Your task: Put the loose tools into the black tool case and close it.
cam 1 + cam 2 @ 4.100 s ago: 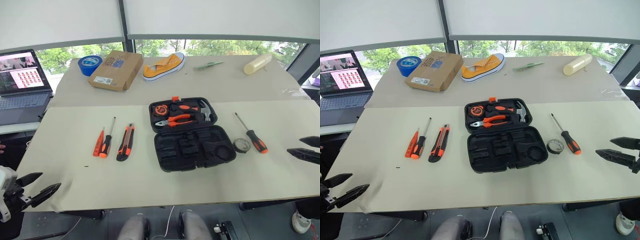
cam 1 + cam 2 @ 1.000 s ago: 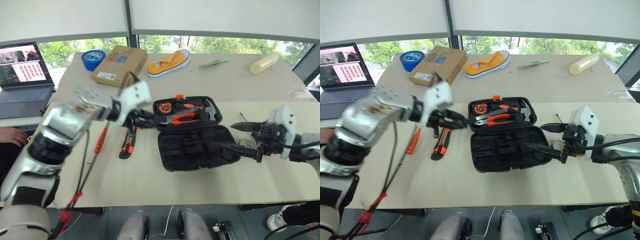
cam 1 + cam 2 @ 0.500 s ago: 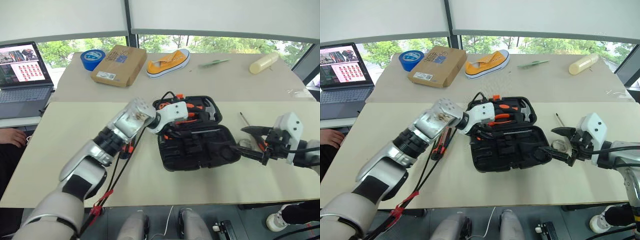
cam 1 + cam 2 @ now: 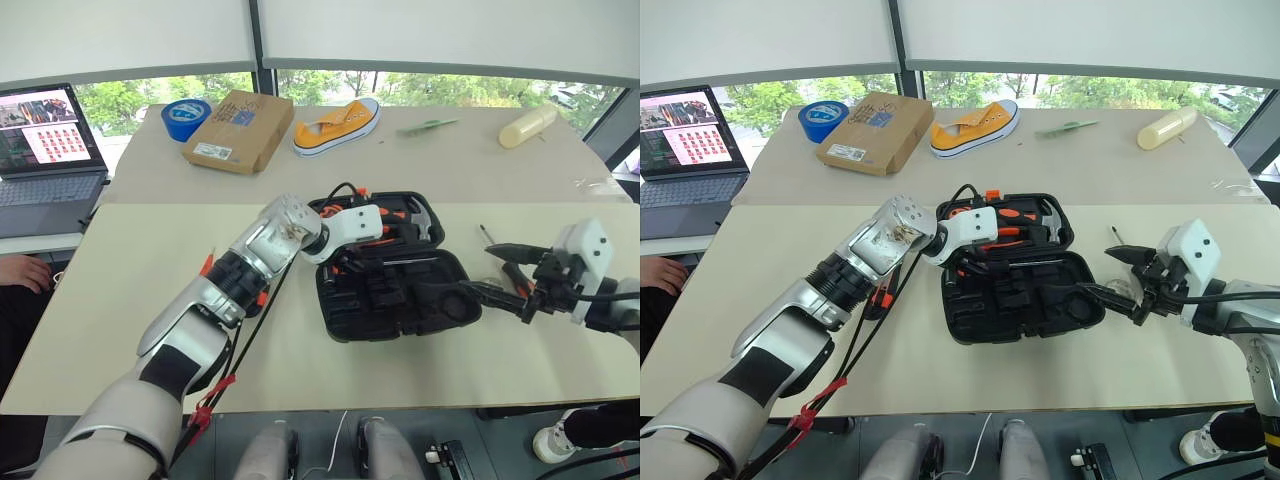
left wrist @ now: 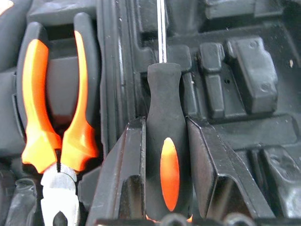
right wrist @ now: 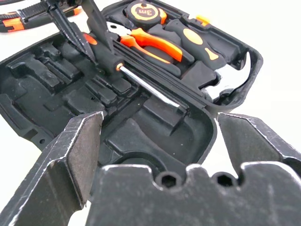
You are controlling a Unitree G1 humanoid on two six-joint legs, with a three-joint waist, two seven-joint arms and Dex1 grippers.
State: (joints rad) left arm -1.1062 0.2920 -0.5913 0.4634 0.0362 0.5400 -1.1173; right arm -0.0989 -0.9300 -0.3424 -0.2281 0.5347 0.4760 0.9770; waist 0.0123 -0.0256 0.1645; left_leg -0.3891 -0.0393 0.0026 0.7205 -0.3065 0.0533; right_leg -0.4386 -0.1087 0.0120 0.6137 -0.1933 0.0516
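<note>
The black tool case (image 4: 400,326) lies open in the middle of the table. Pliers (image 5: 35,94), a hammer (image 4: 415,214) and a tape measure (image 6: 141,9) sit in its far half. My left gripper (image 5: 165,125) is shut on the black-and-orange handle of a screwdriver (image 5: 164,89), holding it low over the near half with the shaft (image 4: 1035,261) pointing right. My right gripper (image 4: 475,267) hovers open at the case's right end. Behind it on the table lie another screwdriver (image 4: 486,236) and the grey disc (image 4: 1124,290). The utility knife (image 6: 21,21) and an orange screwdriver (image 4: 207,263) lie left of the case, partly under my left arm.
At the back of the table are a blue tape roll (image 4: 185,118), a cardboard box (image 4: 238,130), a yellow shoe (image 4: 335,125) and a cream bottle (image 4: 528,125). A laptop (image 4: 45,150) stands at the far left. A person's hand (image 4: 25,272) rests by the left edge.
My left arm has carried the screwdriver rightward from beside the case to over its near half, then stayed put. The right gripper has stayed open but moved leftward from the table's right edge to the case's right end.
</note>
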